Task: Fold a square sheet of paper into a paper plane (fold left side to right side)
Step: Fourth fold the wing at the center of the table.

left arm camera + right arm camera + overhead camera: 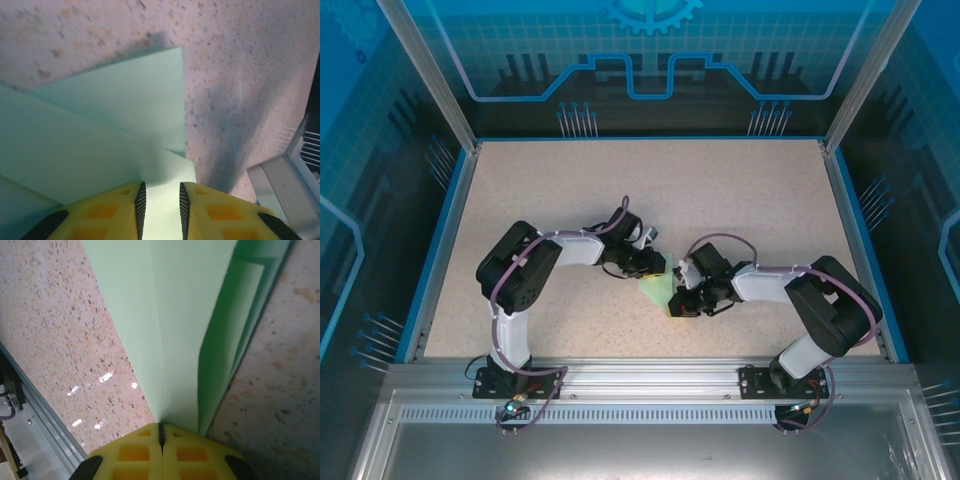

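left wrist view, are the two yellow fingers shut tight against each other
No, the left gripper has its fingers apart, and the green paper shows in the gap between them.

This is a robotics lab test cell. A speckled tabletop (pixel 650 190) with a blue rim is boxed in by aluminium posts (pixel 425 70) and translucent blue panels (pixel 520 50) printed with circuit traces and, on the far panel, a gear graphic (pixel 650 12). Along the near edge, an aluminium rail (pixel 650 378) carries the bolted bases of the left arm (pixel 520 275) and the right arm (pixel 825 305), both with cables looped along them.
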Action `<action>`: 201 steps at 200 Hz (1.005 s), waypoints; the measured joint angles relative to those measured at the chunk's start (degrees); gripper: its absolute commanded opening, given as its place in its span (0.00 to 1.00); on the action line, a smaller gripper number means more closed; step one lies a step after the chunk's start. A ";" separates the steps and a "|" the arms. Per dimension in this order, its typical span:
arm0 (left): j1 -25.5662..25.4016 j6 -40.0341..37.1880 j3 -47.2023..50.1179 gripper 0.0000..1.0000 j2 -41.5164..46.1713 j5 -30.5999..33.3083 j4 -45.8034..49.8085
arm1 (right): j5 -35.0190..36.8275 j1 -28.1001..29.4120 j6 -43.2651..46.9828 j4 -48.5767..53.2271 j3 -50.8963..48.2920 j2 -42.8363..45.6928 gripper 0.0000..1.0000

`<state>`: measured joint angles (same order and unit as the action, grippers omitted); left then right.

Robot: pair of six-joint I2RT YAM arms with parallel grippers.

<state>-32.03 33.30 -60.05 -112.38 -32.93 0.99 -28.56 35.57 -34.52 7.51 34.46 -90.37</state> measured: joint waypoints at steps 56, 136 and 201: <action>0.57 1.20 -0.96 0.27 -0.50 0.42 1.55 | 0.11 0.07 0.07 1.25 -0.68 1.36 0.00; 1.57 2.60 -1.84 0.26 -1.31 -0.81 2.32 | 0.83 0.50 0.96 9.16 -4.11 8.74 0.00; 1.84 2.78 -1.84 0.26 -1.31 -0.81 2.16 | 1.09 -0.48 -1.84 4.63 2.27 11.67 0.00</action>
<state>-30.20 36.07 -61.89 -113.69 -33.74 3.16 -27.46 35.09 -36.36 12.14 36.73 -78.70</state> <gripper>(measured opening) 0.257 0.045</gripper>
